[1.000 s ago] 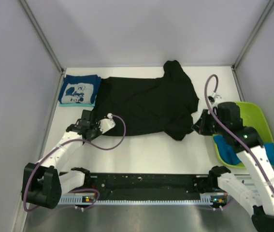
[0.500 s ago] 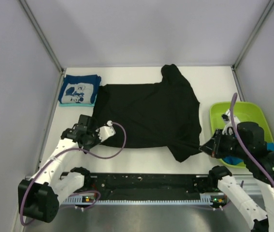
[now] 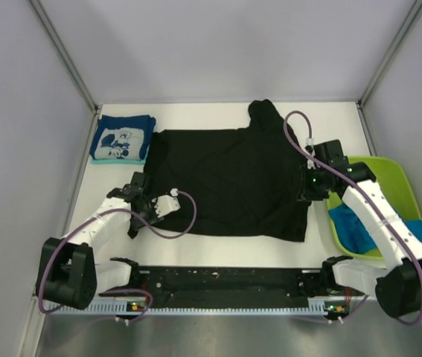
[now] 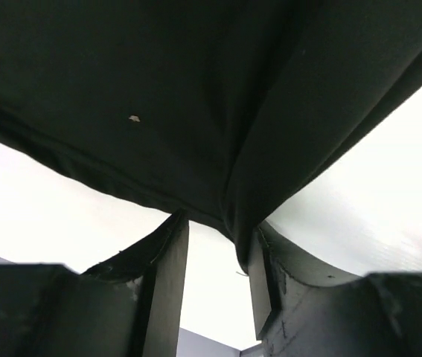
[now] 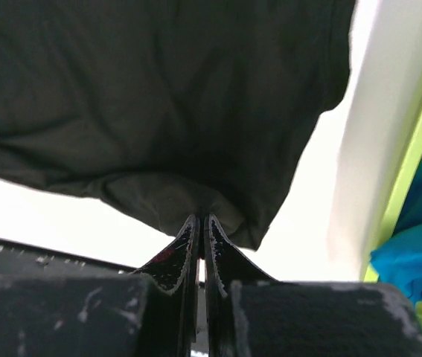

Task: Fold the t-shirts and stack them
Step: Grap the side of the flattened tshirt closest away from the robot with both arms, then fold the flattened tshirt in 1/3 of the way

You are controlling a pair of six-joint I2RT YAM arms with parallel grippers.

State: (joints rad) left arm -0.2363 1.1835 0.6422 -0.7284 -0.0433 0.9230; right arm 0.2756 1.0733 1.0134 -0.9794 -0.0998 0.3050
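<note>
Black t-shirt (image 3: 229, 178) is lying spread out across the middle of the tabletop (image 3: 218, 249), with one bunched lobe reaching toward the far edge and its long straight hem running parallel to the near edge. You are working it from both sides.

Your left jaws are sitting at the shirt's near-left corner and standing narrowly apart. In the left wrist view a fold of the black hem is hanging down between the two fingers (image 4: 167, 268), closer to the right-hand one. A strip of pale tabletop is showing through the gap beside it, so the fingers are not pressing together there.

Your right jaws are pinching the shirt's right side, toward the tabletop's right edge. In the right wrist view the fingers (image 5: 188, 242) are pressing flat against each other, and a puckered bit of black cloth is sitting caught at their tips.

You are also seeing the navy t-shirt (image 3: 123, 138) lying folded in the far-left corner, white cartoon graphic facing up, just beside the black shirt's far-left corner. Along the right edge the lime-green tub (image 3: 389, 165) is holding the bright blue t-shirts (image 3: 350, 229), which are lying bunched toward its near end, and your right arm (image 3: 371, 208) is crossing above the tub's left rim.
</note>
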